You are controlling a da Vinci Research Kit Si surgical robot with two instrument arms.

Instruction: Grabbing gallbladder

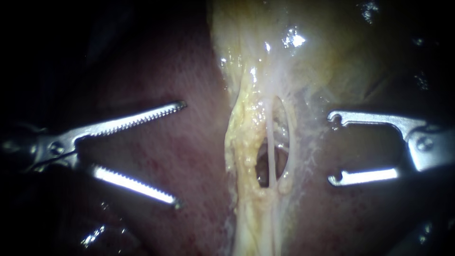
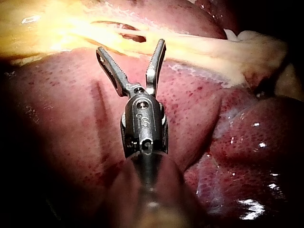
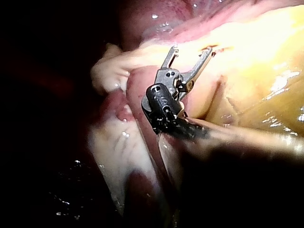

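Clearly, the left instrument gaped wide and empty over liver, left of the pale tube; the right instrument, less widely open, flanked the tube's other side.

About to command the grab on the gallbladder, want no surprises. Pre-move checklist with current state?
1. Left instrument open, holding nothing: ok.
2. Right instrument open, holding nothing: ok.
3. Both tips in endoscope view: ok.
4. Both clear of the thin tube in the window: ok.
5. Gallbladder gripped: not ok, neither holds it.
6. Clearance over the liver: cannot tell.
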